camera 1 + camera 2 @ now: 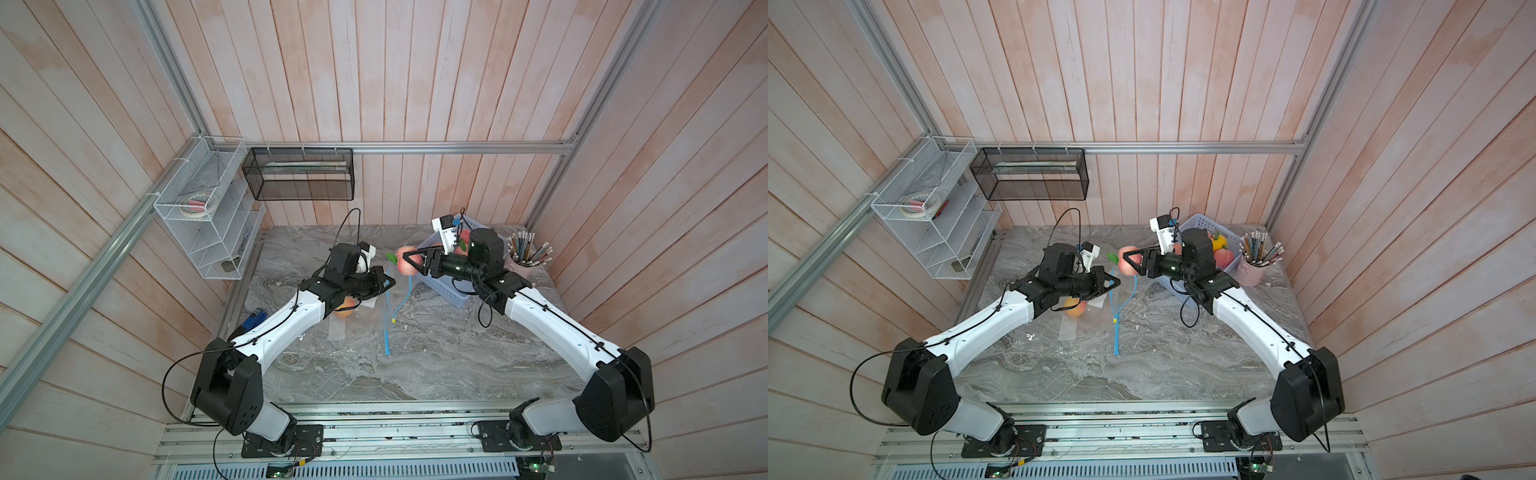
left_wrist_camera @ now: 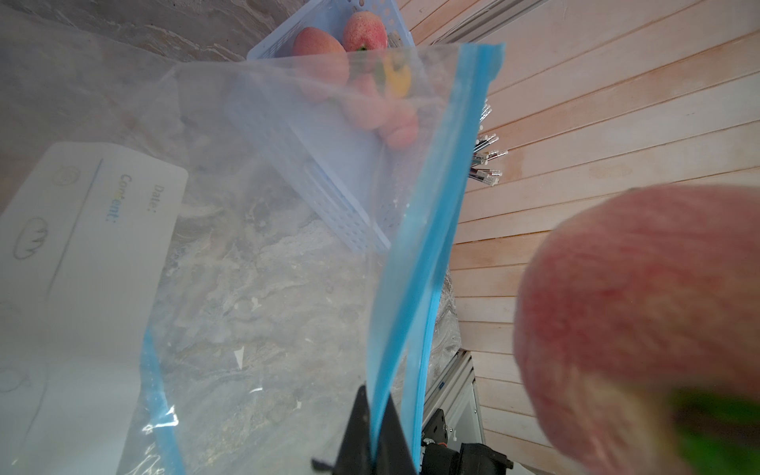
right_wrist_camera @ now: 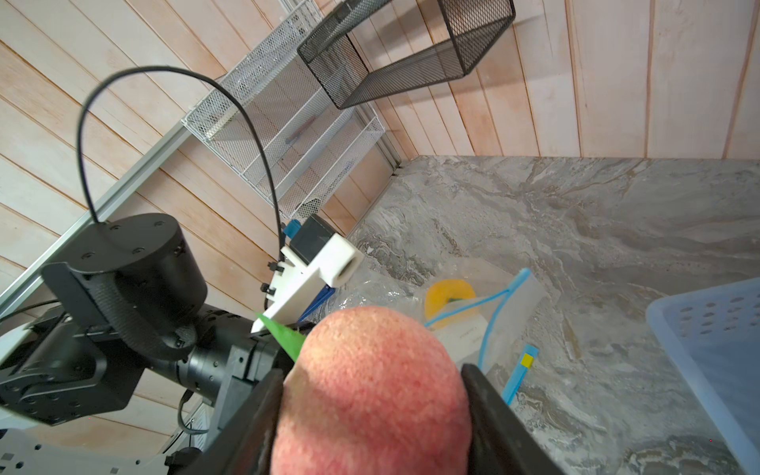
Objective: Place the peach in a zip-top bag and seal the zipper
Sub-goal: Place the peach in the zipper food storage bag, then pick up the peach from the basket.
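Observation:
My right gripper (image 1: 411, 262) (image 3: 372, 386) is shut on the pink-red peach (image 1: 402, 254) (image 1: 1124, 258) (image 3: 370, 349), one finger on each side, its green leaf pointing at the left arm. The peach hangs above the table, just beyond the raised mouth of the clear zip-top bag (image 1: 365, 320) (image 2: 255, 246). My left gripper (image 1: 390, 282) (image 1: 1116, 284) (image 2: 376, 436) is shut on one blue zipper lip (image 2: 423, 246) and holds it up, apart from the other lip. A yellow slider (image 1: 392, 321) (image 3: 526, 361) sits on the zipper. An orange-yellow fruit (image 1: 345, 311) (image 3: 450, 294) seems to lie inside the bag.
A pale blue basket (image 1: 440, 286) (image 1: 1200, 218) with more fruit stands behind my right wrist. A pink cup of pencils (image 1: 525, 259) (image 1: 1254, 272) is at the far right. A white wire rack (image 1: 208, 216) and a black mesh basket (image 1: 299, 174) hang on the wall.

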You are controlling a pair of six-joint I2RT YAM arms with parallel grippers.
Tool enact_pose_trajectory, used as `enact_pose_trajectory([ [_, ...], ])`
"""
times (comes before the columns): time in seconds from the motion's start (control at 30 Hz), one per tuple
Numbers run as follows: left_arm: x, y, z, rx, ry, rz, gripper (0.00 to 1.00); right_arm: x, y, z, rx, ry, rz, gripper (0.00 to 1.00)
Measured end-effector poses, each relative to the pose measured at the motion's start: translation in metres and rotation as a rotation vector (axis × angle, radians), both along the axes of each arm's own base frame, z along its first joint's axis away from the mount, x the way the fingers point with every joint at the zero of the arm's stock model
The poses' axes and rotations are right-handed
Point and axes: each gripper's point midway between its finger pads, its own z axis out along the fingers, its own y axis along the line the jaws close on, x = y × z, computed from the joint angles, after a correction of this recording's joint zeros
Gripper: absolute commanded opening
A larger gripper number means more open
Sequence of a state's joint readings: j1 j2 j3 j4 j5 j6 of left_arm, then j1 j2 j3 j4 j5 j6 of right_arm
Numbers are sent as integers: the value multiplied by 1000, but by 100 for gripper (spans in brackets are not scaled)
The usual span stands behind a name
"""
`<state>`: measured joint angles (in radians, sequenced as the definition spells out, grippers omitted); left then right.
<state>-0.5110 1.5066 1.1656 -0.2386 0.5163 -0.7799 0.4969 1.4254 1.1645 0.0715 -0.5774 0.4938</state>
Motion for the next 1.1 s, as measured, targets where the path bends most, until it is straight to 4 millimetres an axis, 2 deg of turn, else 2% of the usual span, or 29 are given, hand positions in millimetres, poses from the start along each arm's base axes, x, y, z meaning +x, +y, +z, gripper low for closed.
enact_pose_trajectory([
  [0.13, -2, 1, 8, -10, -14, 3, 0, 0, 4, -23, -36, 53, 4, 59],
  [0.3, -1, 5, 26, -25, -51, 14, 0, 2, 1, -39, -99, 77, -31, 63],
  [0.47, 0, 15, 48, -45, -96, 51, 0, 12, -4, -50, -174, 93, -75, 82],
  [0.6, -3, 19, 60, -61, -119, 61, 0, 12, -3, -43, -172, 81, -67, 91],
  [0.77, -1, 20, 60, -54, -122, 74, 0, 15, -7, -13, -110, 16, -84, 93],
  [0.87, 1, 23, 58, -48, -122, 84, 0, 28, -28, 4, -77, -12, -161, 93],
  [0.93, 2, 25, 57, -42, -121, 89, 0, 44, -49, 5, -77, -10, -242, 92],
  [1.0, 3, 28, 55, -32, -118, 97, 0, 62, -70, -4, -101, 9, -332, 93],
  [1.1, 4, 31, 52, -16, -115, 105, 0, 96, -101, -34, -167, 64, -470, 92],
])
